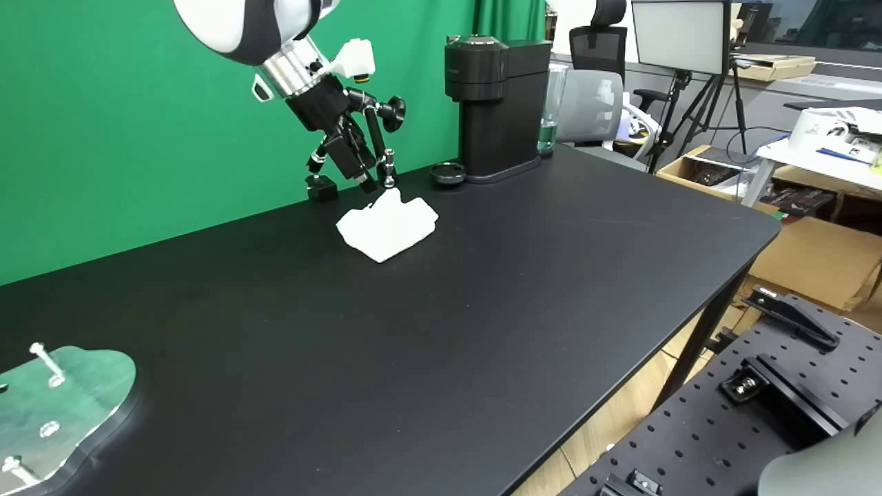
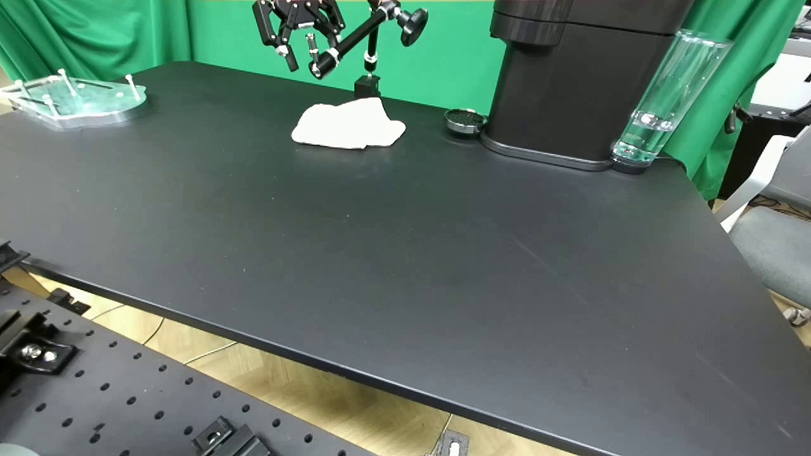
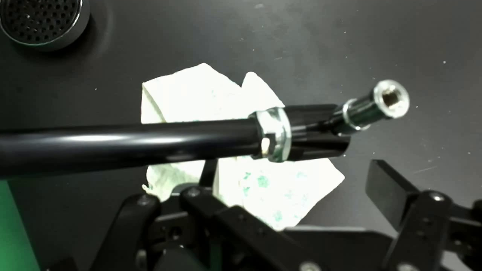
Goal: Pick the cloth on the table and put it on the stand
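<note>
The white, rumpled cloth (image 1: 389, 231) lies on the black table (image 1: 441, 331), below the stand (image 1: 375, 134). The cloth also shows in an exterior view (image 2: 348, 128) and in the wrist view (image 3: 278, 188), with faint green marks. The stand (image 2: 361, 37) is a black jointed arm with a knob and a small base behind the cloth. Its tube (image 3: 113, 145) crosses over the cloth in the wrist view and hides part of it. My gripper (image 1: 366, 180) is open and empty above the cloth, close beside the stand's arm; its fingers (image 3: 293, 180) are spread wide in the wrist view.
A tall black machine (image 1: 493, 103) with a clear water tank (image 2: 659, 107) stands beside the cloth. A small round perforated dish (image 2: 465, 121) sits between them. A pale green plate with white pegs (image 1: 83, 393) lies farther off. A green curtain (image 1: 138, 138) hangs behind.
</note>
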Controlling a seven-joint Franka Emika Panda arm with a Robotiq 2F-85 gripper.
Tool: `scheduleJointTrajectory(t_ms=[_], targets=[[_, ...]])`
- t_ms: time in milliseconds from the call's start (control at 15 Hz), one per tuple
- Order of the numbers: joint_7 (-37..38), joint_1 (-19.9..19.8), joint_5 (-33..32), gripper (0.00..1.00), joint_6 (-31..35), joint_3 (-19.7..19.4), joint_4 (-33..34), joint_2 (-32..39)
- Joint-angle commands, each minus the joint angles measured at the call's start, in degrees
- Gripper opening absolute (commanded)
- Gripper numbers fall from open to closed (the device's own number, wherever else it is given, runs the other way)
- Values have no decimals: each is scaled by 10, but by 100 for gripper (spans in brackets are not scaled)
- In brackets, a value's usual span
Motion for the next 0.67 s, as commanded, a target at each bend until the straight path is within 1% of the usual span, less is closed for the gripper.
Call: scheduleJointTrajectory(t_ms=[0,267,400,600], targets=[[3,10,-45,100,32,0,15,26],[11,28,-88,100,72,-5,38,65],[24,36,-94,100,77,-5,55,84],[22,40,-84,100,72,-1,78,109]])
